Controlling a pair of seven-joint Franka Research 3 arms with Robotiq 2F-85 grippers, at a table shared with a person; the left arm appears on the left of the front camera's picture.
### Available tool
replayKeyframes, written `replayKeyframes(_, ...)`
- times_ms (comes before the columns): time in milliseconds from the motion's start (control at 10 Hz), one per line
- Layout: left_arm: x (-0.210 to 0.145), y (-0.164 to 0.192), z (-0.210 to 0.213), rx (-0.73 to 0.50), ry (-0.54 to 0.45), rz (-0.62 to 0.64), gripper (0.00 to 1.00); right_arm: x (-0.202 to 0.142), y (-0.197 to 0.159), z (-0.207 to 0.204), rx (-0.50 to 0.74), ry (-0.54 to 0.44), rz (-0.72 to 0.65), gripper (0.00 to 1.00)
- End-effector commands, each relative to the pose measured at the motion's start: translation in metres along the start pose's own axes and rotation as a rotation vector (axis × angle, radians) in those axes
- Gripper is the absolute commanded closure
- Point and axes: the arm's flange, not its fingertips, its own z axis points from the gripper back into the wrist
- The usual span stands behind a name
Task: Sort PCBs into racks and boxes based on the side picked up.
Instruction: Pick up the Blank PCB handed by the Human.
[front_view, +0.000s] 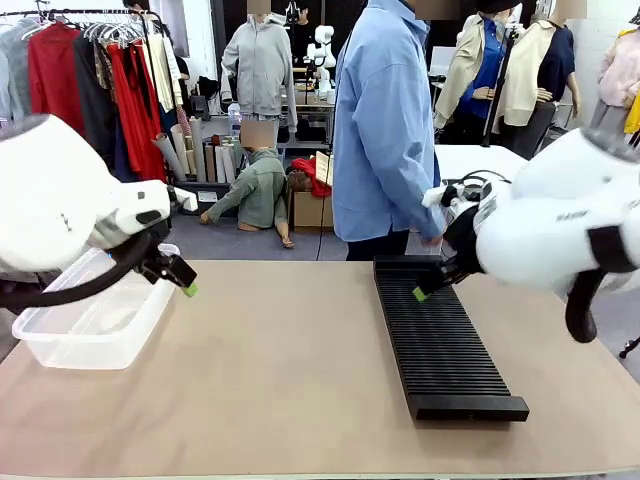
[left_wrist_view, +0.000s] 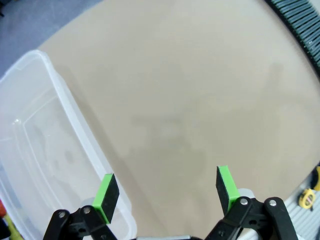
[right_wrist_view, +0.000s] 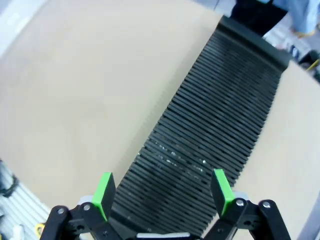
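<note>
You have the counter's (front_view: 290, 360) wide middle free between the clear tub (front_view: 90, 350) at its left edge and the long black rack (front_view: 440, 340) on the right; a person (front_view: 385, 130) stands close behind the rack's far end.

The tub (front_view: 72, 350) is clear glossy plastic, the rack (front_view: 440, 345) matt black, probably plastic.

The front view looks from the robot's side across the tan table (front_view: 300, 380) toward a person (front_view: 385, 130) standing at the upper middle of the frame. It is wide and fairly far back. The left wrist view looks steeply down from close over the table, with the clear tub (left_wrist_view: 40, 165) along its left side and a corner of the black rack (left_wrist_view: 300, 27) at upper right. The right wrist view hangs low over that rack, which runs from bottom centre to upper right. All three views share the rack and the tabletop.
</note>
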Motion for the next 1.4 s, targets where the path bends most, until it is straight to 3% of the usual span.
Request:
replayKeyframes(0,0.015,0.026,0.028,-0.139,0.013,0.038,0.0,0.008,-0.024,0.029,0.117,0.046,-0.045,0.0)
replayKeyframes(200,0.024,0.042,0.045,-0.287,0.021,0.026,0.0,0.016,-0.042,0.044,0.229,0.105,-0.15,0.0)
replayKeyframes(600,0.02,0.089,0.063,-0.628,-0.062,0.128,0.0,0.006,-0.09,0.068,0.606,0.024,-0.228,0.0)
replayKeyframes(700,0.011,0.107,0.069,-0.651,-0.112,0.163,0.0,-0.002,-0.106,0.073,0.75,-0.021,-0.209,0.0)
replayKeyframes(1300,-0.04,0.176,0.087,-0.731,-0.308,0.335,0.0,-0.038,-0.169,0.076,1.008,-0.136,-0.303,0.0)
